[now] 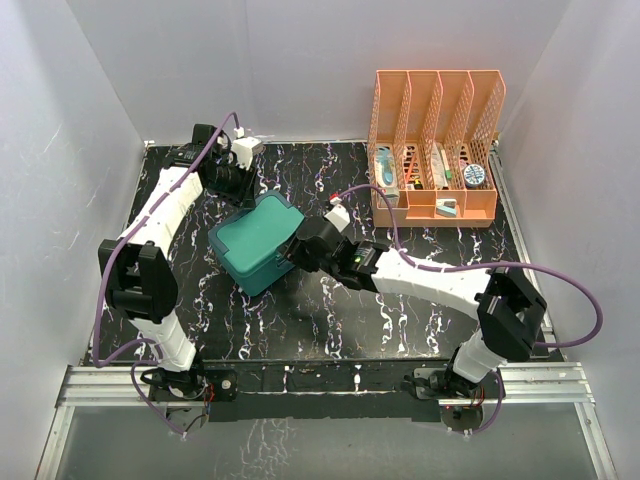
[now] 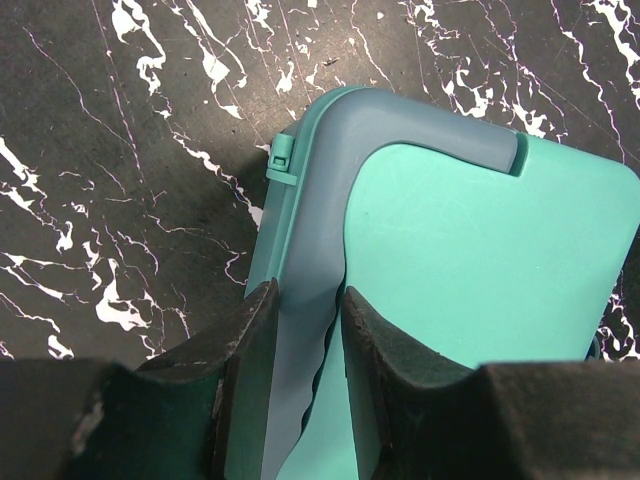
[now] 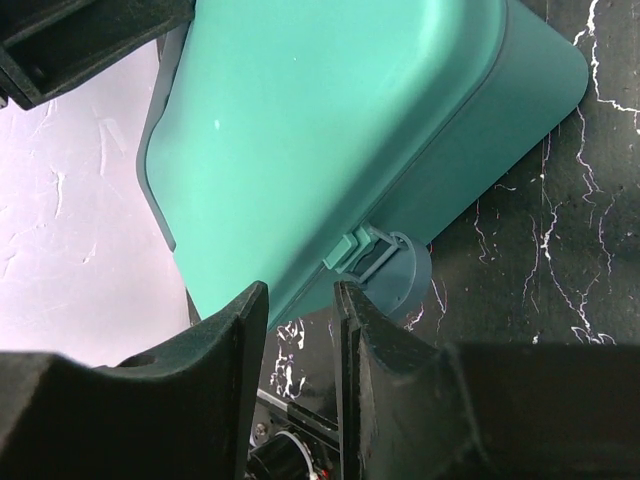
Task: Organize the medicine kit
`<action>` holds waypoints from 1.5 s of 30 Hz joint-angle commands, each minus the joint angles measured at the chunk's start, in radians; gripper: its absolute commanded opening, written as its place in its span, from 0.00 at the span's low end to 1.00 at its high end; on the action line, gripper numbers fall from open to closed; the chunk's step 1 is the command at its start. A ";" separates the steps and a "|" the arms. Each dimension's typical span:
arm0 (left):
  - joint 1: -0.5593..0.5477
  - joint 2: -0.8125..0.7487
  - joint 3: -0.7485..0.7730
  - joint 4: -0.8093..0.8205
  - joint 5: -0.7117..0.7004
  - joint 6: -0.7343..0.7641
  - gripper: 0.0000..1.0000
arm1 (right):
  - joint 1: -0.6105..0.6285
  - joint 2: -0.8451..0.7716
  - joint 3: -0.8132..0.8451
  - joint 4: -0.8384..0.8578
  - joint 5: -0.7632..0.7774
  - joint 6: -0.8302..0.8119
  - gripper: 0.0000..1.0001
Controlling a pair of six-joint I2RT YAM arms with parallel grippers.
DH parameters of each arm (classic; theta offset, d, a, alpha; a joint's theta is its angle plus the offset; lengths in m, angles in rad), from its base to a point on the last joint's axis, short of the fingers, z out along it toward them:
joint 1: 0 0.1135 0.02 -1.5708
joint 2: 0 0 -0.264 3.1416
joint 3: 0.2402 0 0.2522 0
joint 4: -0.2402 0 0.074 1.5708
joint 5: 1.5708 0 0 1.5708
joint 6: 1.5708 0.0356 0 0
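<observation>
Clamped left gripper (image 2: 307, 296) on grey handle (image 2: 400, 120) of teal-green rounded plastic medicine kit (image 1: 255, 240); poised right gripper (image 3: 300, 292) half-open, empty, at latch (image 3: 358, 252); probably needed steady bracing.

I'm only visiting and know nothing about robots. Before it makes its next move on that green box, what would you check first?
1. Left hand holding the grey handle of the medicine kit: ok, a finger on each side.
2. Right hand open and empty: ok.
3. Right hand lined up with the latch: not ok, the latch lies beyond the fingertips, off to one side.
4. Lid down: ok.
5. Orange rack apart from both arms: ok.
</observation>
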 commanded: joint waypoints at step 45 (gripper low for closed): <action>-0.001 -0.003 -0.040 -0.087 -0.007 0.017 0.28 | 0.013 0.064 -0.146 0.247 0.033 0.060 0.15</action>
